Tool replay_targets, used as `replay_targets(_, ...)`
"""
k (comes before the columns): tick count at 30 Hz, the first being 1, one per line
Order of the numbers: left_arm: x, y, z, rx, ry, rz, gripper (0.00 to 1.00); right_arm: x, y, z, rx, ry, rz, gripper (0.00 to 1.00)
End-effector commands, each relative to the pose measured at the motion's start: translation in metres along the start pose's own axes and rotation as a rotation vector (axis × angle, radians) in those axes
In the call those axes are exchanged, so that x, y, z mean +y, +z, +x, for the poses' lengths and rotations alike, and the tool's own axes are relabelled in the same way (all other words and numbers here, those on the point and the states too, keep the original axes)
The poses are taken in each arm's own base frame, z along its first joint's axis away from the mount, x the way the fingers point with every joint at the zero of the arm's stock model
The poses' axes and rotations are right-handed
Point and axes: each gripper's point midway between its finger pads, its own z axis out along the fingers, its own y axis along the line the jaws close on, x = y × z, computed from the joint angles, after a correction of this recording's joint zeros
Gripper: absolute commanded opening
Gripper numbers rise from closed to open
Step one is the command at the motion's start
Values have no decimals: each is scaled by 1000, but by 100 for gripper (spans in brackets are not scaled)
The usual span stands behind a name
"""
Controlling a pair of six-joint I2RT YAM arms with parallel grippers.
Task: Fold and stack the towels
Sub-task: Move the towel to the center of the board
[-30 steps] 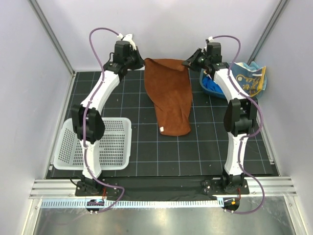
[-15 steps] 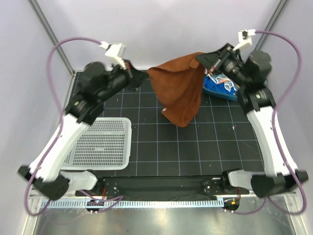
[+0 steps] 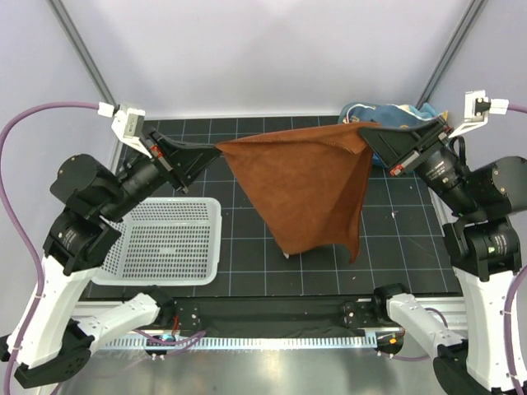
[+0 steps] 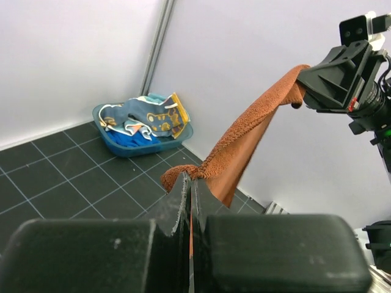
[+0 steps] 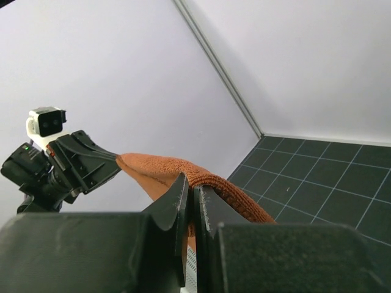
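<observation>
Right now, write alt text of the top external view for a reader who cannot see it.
The left gripper and right gripper, jaws shut, hold a rust-brown towel stretched between them by its top corners, the rest hanging. A white mesh basket lies at left.

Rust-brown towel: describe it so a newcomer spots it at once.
Above the middle of the black gridded table mat hangs the rust-brown terry towel. The left gripper and right gripper each pinch a top corner; it is the only cloth in the air.

A robotics lab cell: white panel walls [image 3: 288, 49], aluminium posts [image 3: 85, 58], gridded mat [image 3: 247, 273].
</observation>
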Motion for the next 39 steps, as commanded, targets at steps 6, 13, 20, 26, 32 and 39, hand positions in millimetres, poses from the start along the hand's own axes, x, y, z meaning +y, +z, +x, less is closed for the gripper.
replay_targets(6, 43, 29, 23, 46, -12, -160, 0, -46, 16, 30, 57, 74, 90, 1)
replay_targets(13, 134, 100, 73, 175, -18, -363, 0, -152, 73, 67, 129, 57, 283, 1)
replay_targets(20, 259, 160, 125, 269, -102, -518, 0, -272, 162, 115, 218, 91, 384, 1)
replay_targets(26, 349, 200, 151, 315, -150, -608, 0, -372, 222, 165, 316, 147, 463, 1)
replay_targets(32, 402, 213, 192, 372, -207, -669, 42, -406, 247, 183, 367, 156, 481, 50)
replay_targets(39, 396, 206, 181, 361, -217, -690, 73, -396, 240, 168, 386, 120, 519, 81)
